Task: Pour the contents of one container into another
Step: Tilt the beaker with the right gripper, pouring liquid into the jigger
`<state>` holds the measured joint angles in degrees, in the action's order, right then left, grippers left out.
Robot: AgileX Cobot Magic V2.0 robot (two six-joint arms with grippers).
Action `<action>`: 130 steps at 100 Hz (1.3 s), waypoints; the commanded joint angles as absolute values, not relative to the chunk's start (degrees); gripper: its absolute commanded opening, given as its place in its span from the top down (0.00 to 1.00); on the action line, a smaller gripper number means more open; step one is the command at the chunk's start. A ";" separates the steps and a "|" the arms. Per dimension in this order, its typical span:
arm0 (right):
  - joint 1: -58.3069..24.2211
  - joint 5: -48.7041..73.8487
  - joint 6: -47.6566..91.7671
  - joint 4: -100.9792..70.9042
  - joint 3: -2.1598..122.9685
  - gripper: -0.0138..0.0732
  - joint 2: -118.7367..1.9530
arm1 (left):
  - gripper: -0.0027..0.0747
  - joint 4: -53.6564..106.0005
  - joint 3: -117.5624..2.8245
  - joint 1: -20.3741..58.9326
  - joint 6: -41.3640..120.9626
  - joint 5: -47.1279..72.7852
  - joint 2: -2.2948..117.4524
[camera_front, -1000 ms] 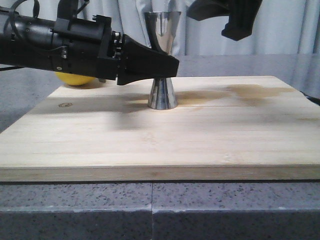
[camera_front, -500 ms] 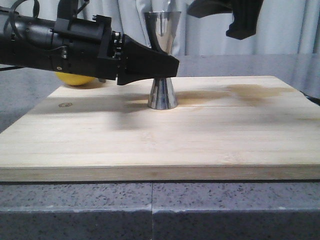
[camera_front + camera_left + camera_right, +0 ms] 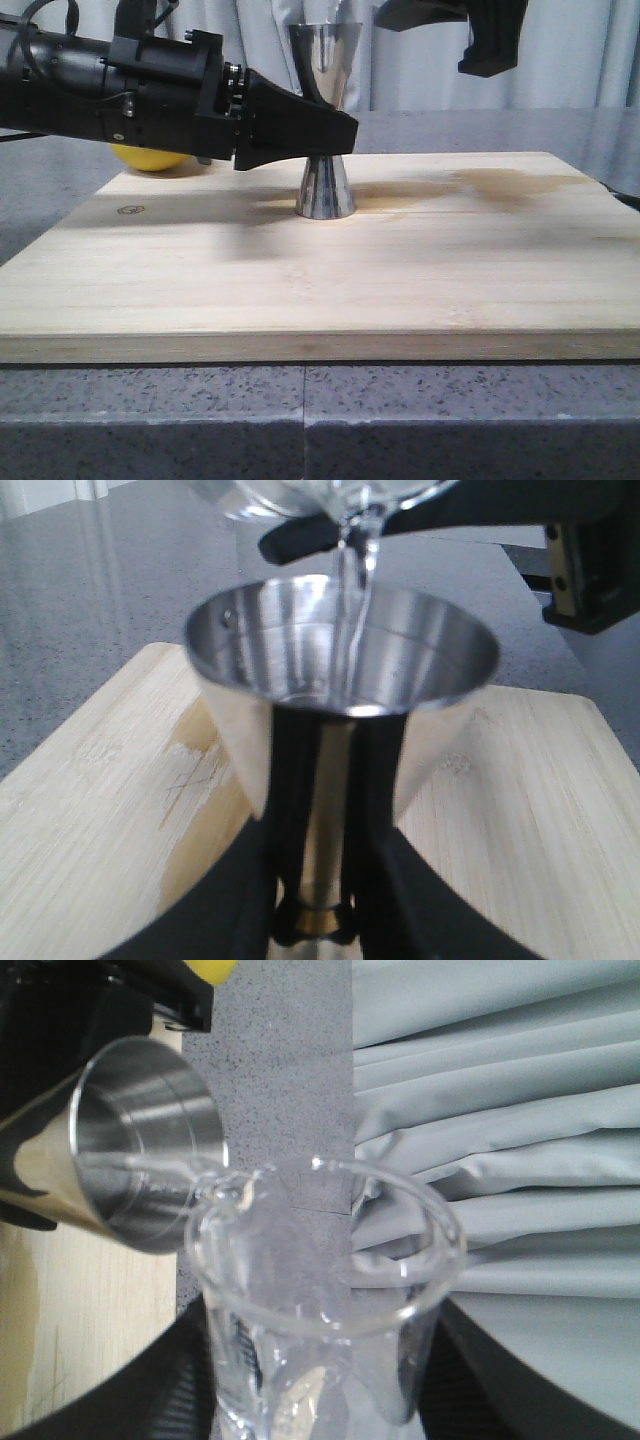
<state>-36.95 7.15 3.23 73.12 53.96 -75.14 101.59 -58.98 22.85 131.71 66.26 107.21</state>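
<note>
The steel jigger point(image 3: 325, 120) stands upright on the wooden board point(image 3: 400, 270), and my left gripper point(image 3: 335, 128) is shut on its narrow waist. In the left wrist view the fingers clasp the gold band point(image 3: 318, 918) under the jigger's open cup point(image 3: 340, 650). The clear glass beaker point(image 3: 320, 1290) is tilted above it, held in my right gripper point(image 3: 320, 1400), whose fingers press its sides. A thin stream of clear liquid point(image 3: 352, 600) runs from the beaker's lip point(image 3: 355, 500) into the cup. In the front view only the right gripper's black body point(image 3: 470, 30) shows, and the beaker is above the frame.
A yellow lemon point(image 3: 150, 158) lies behind my left arm at the board's back left. A damp brownish stain point(image 3: 520, 182) marks the board's back right. A grey speckled counter point(image 3: 300, 420) surrounds the board, with grey curtains point(image 3: 560, 60) behind.
My right gripper has turned a little in place at the top of the front view. The left arm and the jigger have stayed still.
</note>
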 commanded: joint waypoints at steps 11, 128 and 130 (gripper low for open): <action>-37.06 5.90 3.39 76.41 56.14 0.50 -73.77 | 0.81 106.07 -60.46 23.39 131.23 72.22 104.81; -36.96 6.06 -15.72 75.48 56.14 0.50 -73.77 | 0.81 106.07 -60.46 23.39 131.23 72.22 104.81; -36.96 6.06 -16.58 75.48 56.14 0.50 -73.77 | 0.81 106.07 -60.46 23.39 131.23 72.22 104.81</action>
<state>-36.95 6.59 -11.90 75.33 53.96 -75.14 101.59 -58.98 22.85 131.71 66.26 107.21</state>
